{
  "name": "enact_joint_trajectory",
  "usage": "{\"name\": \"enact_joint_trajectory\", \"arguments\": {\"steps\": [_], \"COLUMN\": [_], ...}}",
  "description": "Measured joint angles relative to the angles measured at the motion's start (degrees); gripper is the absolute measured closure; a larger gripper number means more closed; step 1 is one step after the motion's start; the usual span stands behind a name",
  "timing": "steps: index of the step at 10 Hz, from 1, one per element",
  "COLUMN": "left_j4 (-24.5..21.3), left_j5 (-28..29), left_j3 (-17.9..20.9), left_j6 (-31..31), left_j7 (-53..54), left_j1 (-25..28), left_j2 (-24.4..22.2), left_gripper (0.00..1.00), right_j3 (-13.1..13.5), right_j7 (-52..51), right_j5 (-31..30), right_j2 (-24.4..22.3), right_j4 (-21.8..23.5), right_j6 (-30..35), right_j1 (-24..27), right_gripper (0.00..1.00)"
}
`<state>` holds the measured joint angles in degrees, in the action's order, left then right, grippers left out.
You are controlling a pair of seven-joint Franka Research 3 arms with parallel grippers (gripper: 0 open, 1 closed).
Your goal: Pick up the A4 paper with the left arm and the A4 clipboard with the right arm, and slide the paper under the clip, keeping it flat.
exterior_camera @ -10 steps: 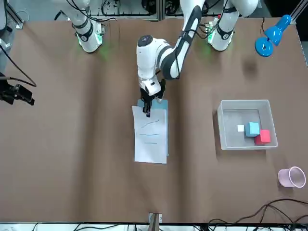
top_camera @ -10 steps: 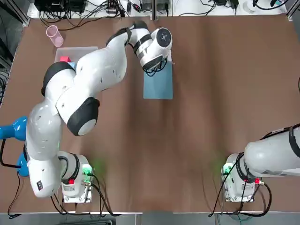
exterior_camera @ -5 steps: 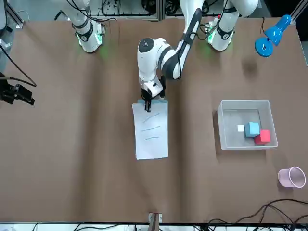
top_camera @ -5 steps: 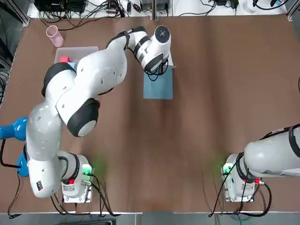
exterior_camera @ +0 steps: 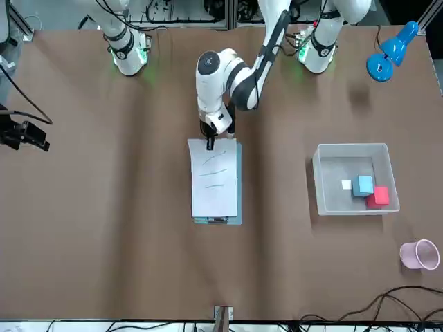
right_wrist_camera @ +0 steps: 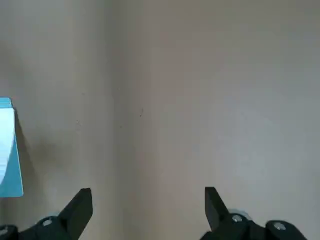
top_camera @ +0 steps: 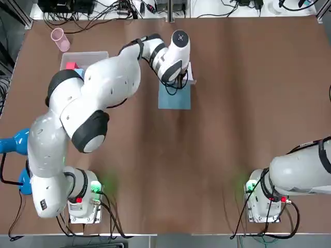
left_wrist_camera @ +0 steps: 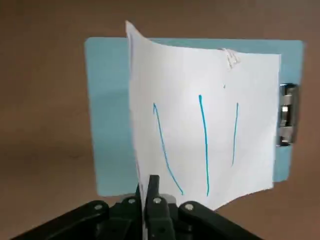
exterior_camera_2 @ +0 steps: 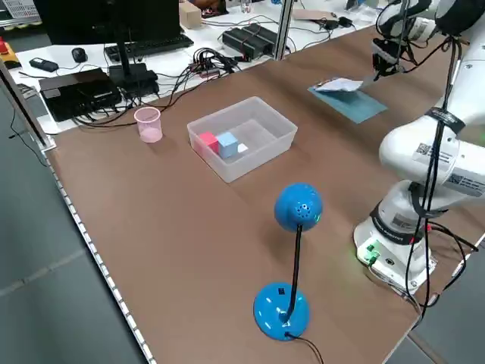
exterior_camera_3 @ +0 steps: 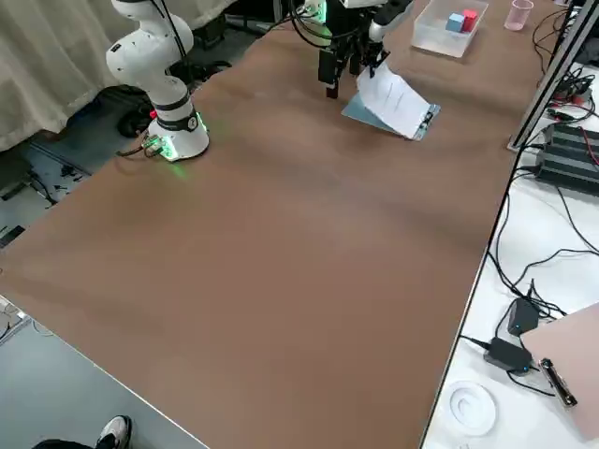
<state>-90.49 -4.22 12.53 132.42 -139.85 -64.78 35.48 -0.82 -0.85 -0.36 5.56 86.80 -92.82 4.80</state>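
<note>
Our left gripper (exterior_camera: 210,143), jaws clamped on the thin white A4 paper (exterior_camera: 214,181), is holding it curved over the flat light-blue clipboard (top_camera: 174,96) at twelve o'clock on the table (top_camera: 243,103); our right gripper (right_wrist_camera: 145,210) is idling, jaws apart.

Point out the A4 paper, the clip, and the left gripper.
A4 paper (exterior_camera: 214,187): front view, middle of the sheet.
clip (left_wrist_camera: 287,115): left wrist view, its metal body.
left gripper (exterior_camera: 210,143): front view, fingertips pinching the paper's edge.
</note>
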Motion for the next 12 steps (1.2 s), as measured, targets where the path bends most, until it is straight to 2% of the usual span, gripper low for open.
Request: {"name": "enact_joint_trajectory", "arguments": {"steps": [7,12], "left_j4": [-2.5,-2.6], "left_j5": [-1.6,-1.7], "left_j3": [0.3,0.8], "left_j6": [-0.1,0.4], "left_j7": [-2.3,-4.0], "left_j1": [0.5,1.3], "left_j2": [-0.7,-1.0], "left_gripper": [0.99,0.99], "right_j3": [0.0,0.1], "right_j7": [0.0,0.0], "right_j5": [0.0,0.0], "right_j2": [0.0,0.0], "right_j4": [0.0,0.1], "right_j6": [0.0,0.0], "right_j1": [0.0,0.2], "right_gripper": [0.01,0.01]}}
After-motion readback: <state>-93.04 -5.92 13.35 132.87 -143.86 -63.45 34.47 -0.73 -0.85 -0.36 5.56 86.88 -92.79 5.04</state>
